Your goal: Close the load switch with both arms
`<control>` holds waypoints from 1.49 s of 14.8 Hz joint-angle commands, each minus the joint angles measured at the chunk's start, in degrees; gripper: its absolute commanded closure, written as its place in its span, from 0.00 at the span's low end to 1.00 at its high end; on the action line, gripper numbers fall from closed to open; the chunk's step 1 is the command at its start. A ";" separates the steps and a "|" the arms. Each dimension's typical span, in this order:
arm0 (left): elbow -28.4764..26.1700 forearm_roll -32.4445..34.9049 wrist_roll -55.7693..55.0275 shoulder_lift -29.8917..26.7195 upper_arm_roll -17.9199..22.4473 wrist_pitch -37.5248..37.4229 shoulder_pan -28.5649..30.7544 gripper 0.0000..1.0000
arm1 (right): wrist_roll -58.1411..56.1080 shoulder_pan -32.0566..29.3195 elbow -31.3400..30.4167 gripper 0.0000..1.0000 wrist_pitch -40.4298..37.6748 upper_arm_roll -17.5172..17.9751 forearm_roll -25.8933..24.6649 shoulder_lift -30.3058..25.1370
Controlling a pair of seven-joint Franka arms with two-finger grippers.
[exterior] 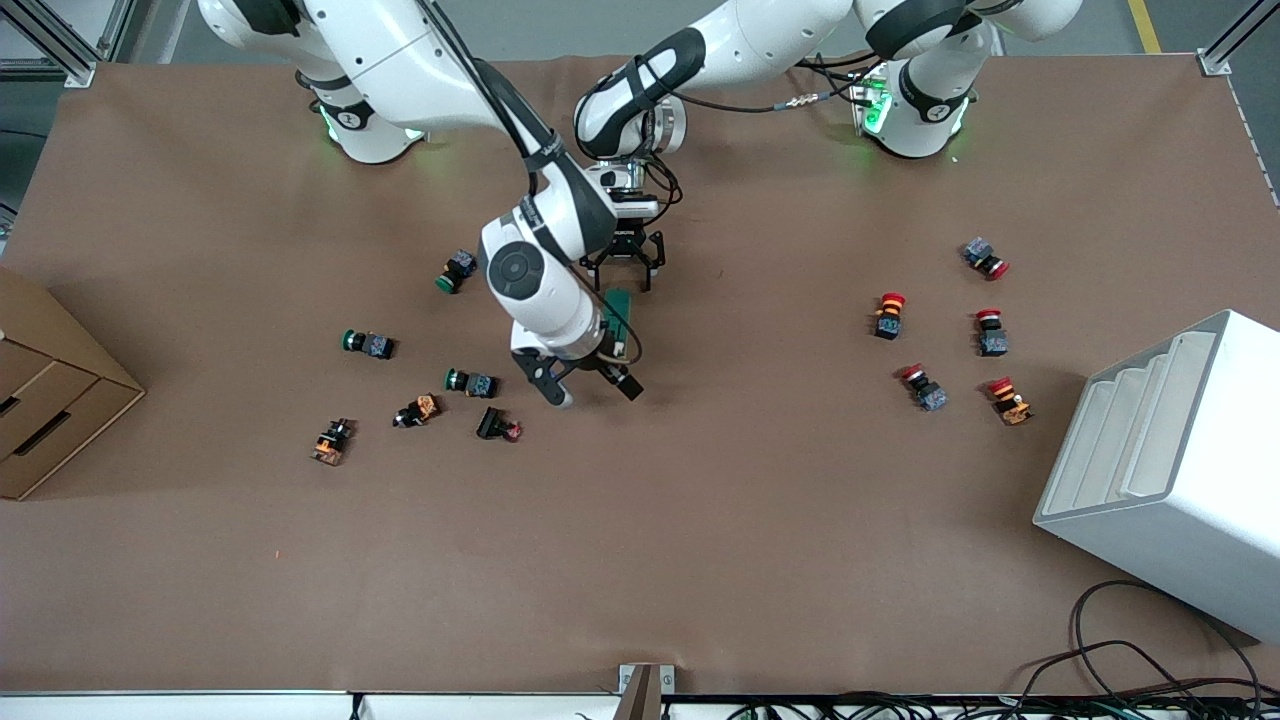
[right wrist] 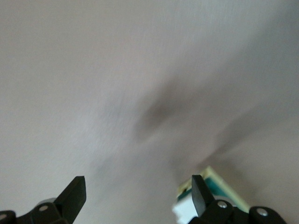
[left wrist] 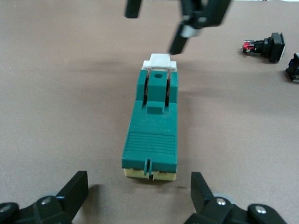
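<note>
The load switch (exterior: pixel 621 308) is a dark green block lying flat at the table's middle, partly hidden by the right arm's hand. In the left wrist view the load switch (left wrist: pixel 152 126) shows whole, with its white lever (left wrist: pixel 160 62) at one end. My left gripper (exterior: pixel 625 268) is open at the switch's cream end, its jaws (left wrist: pixel 139 196) wider than the block and not around it. My right gripper (exterior: pixel 590 385) is open at the lever end. In the right wrist view (right wrist: pixel 138 196) one finger stands beside the switch (right wrist: pixel 223 190).
Green, orange and black push-buttons (exterior: pixel 470 381) lie toward the right arm's end, close to the right gripper. Red push-buttons (exterior: pixel 888 315) lie toward the left arm's end. A cardboard box (exterior: pixel 40 390) and a white rack (exterior: pixel 1170 460) stand at the table's ends.
</note>
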 commanded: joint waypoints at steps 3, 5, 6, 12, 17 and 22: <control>1.03 -0.68 2.50 -0.47 -0.02 0.50 0.51 0.03 | -24.79 -5.77 0.53 0.00 -21.46 -7.19 -0.85 -9.03; 2.34 -5.06 6.70 -2.14 -0.11 0.50 0.69 0.03 | -36.40 -7.00 0.53 0.00 -29.66 -12.38 -0.93 -12.55; 3.74 -7.87 9.43 -2.76 -0.28 0.50 0.69 0.03 | -41.77 -7.71 0.62 0.00 -33.18 -14.75 -1.54 -14.14; 20.69 -37.65 34.82 -10.31 -0.20 -3.54 3.22 0.05 | -55.00 -24.03 11.48 0.00 -51.72 -9.00 -18.15 -19.95; 24.58 -59.97 54.94 -22.51 -0.20 -4.59 15.08 0.00 | -59.28 -33.54 20.12 0.00 -62.11 -3.10 -19.39 -19.95; 25.20 -76.08 82.44 -33.77 -0.37 -13.28 30.36 0.00 | -63.00 -40.40 22.24 0.00 -65.64 2.27 -19.48 -20.30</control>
